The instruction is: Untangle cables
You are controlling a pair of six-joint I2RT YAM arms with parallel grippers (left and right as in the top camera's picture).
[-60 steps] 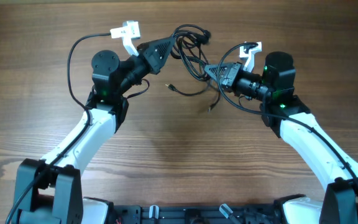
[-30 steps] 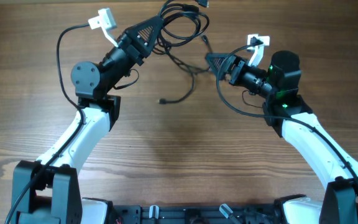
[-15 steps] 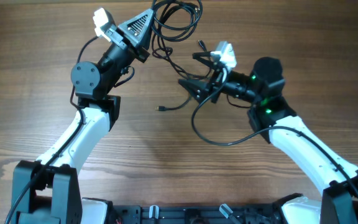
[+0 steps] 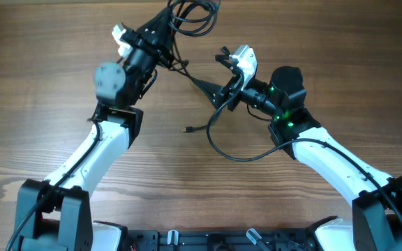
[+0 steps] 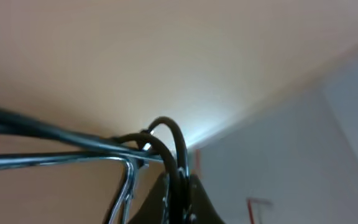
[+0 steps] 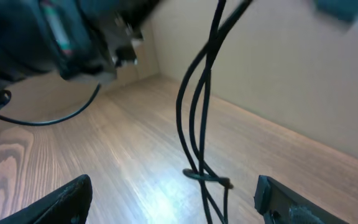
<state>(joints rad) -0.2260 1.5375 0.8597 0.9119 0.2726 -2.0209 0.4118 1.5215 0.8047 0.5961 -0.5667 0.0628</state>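
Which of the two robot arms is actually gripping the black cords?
The left arm's end effector, at the top of the overhead view: it is clamped shut on the cables. The right end effector is open, with strands merely hanging between its fingers.

"The table (image 4: 40, 97) looks like wood with a plain grain and a soft satin sheen."

"The cables (image 5: 180, 149) are black and smooth, likely plastic-jacketed, and glossy where the light catches them. One strand (image 5: 55, 160) beside them looks like bright metal, though that view is blurred."

"The left arm (image 4: 96, 153) and right arm (image 4: 333, 157) wear glossy white plastic shells, and their joints are matt black."
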